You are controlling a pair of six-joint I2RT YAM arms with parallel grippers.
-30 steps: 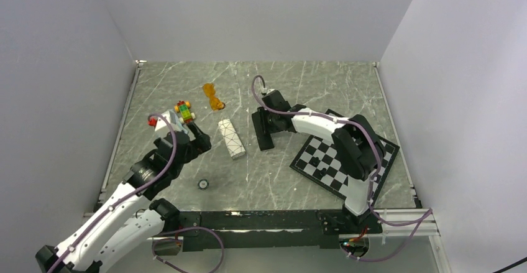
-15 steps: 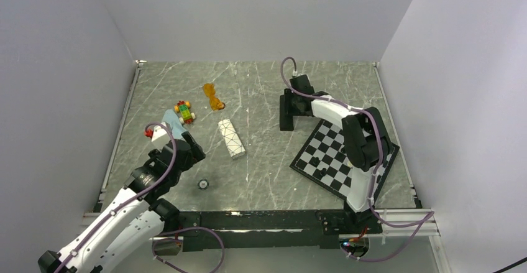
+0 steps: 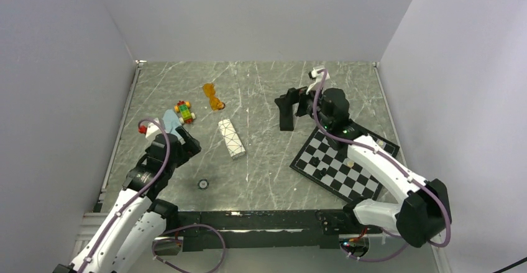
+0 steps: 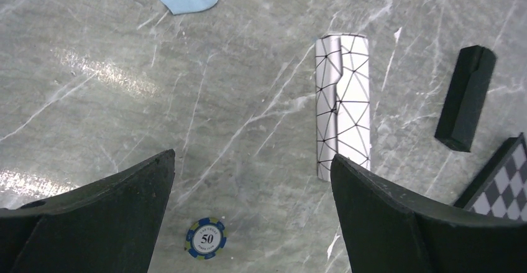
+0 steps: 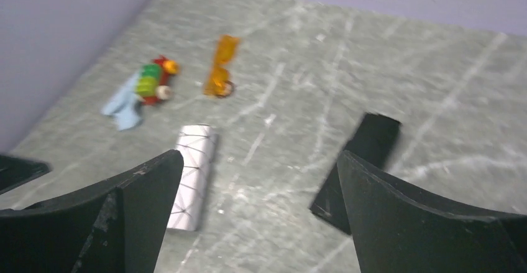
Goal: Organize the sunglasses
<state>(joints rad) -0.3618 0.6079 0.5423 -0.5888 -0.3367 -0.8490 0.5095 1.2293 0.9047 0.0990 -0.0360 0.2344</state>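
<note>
The orange translucent sunglasses (image 3: pixel 213 96) lie folded at the back centre of the table, also visible far off in the right wrist view as the orange sunglasses (image 5: pixel 220 74). My right gripper (image 3: pixel 293 101) hovers open over the black oblong case (image 3: pixel 286 121), which lies on the table at the chessboard's upper left. In the right wrist view the gripper (image 5: pixel 260 158) holds nothing, and the black case (image 5: pixel 363 161) rests partly behind its right finger. My left gripper (image 3: pixel 185 143) is open and empty at the left; in its wrist view the gripper (image 4: pixel 253 161) looks down on the table with the white case and the poker chip.
A white case with black line pattern (image 3: pixel 231 138) lies mid-table, right of my left gripper. A toy car (image 3: pixel 184 111) and blue cloth (image 3: pixel 169 124) sit at the left. A poker chip (image 3: pixel 203 184) is near the front. A chessboard (image 3: pixel 335 161) covers the right side.
My right gripper carried the black case rightward, set it down by the chessboard and opened. The right arm swung round to the right. My left arm drew back toward its base.
</note>
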